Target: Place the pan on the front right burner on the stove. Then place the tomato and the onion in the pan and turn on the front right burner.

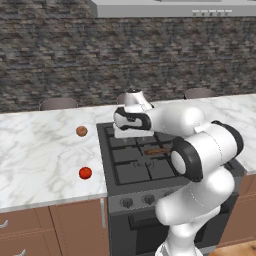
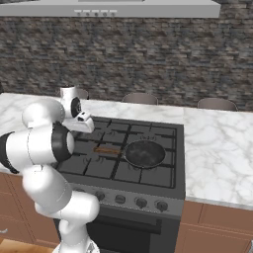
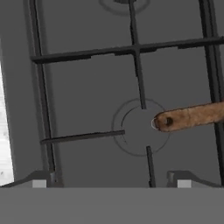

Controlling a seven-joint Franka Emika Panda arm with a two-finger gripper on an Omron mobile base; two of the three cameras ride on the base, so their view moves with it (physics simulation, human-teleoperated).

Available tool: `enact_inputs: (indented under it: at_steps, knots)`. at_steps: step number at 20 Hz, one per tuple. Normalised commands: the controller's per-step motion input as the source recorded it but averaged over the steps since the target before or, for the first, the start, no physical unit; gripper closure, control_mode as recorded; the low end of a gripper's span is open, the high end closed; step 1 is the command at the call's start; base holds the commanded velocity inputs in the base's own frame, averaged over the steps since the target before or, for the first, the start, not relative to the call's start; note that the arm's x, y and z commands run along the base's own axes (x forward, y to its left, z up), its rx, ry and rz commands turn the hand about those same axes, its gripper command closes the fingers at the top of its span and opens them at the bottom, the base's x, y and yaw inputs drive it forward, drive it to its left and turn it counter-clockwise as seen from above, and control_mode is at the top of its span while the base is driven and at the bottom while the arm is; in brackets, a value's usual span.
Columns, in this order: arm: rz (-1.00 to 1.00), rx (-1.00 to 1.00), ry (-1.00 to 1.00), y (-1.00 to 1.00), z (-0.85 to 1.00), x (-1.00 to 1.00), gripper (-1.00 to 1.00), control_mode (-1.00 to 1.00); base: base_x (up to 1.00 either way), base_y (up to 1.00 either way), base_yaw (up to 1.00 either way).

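The black pan (image 2: 144, 153) rests on the stove (image 2: 168, 133), right of its middle. Its brown wooden handle (image 2: 106, 149) points left. In the hand view the handle's end (image 3: 188, 117) lies over a round burner cap (image 3: 140, 127). My gripper (image 3: 111, 183) hovers above the stove's left grates, open, with nothing between its fingertips (image 3: 39, 183). The left base view shows the gripper (image 1: 119, 133) pointing down near the stove's back left. The red tomato (image 1: 85, 173) and the brownish onion (image 1: 81, 131) lie on the marble counter (image 1: 40, 155) left of the stove. My arm hides the pan's bowl in the left base view.
Round knobs (image 2: 141, 202) line the stove's grey front panel. More marble counter (image 2: 217, 148) runs to the right of the stove. Chair backs (image 2: 140, 98) stand behind the counter, before a stone wall. A range hood (image 2: 113, 7) hangs overhead.
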Motion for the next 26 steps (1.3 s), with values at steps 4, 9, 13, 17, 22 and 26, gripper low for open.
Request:
enact_inputs:
  at_steps: [4,9,13,17,22,26]
  knots:
    - [0.25,0.04,-0.02,0.3,0.0,0.15,-1.0,-1.0,0.0,0.0,0.0]
    - [0.17,0.06,-0.02,0.29,0.03,0.25,-1.0,-1.0,0.0,0.0,0.0]
    - [0.12,0.06,-0.01,0.27,0.06,0.25,-1.0,-1.0,0.0,0.0,0.0]
    - [0.12,0.04,-0.03,0.26,0.01,0.23,-1.0,-1.0,0.0,0.0,0.0]
    - [0.12,0.0,-0.08,0.26,0.0,0.2,-1.0,-1.0,0.0,0.0,0.0]
    - [0.11,0.0,-0.12,0.22,0.0,0.23,-1.0,-1.0,0.0,0.0,0.0]
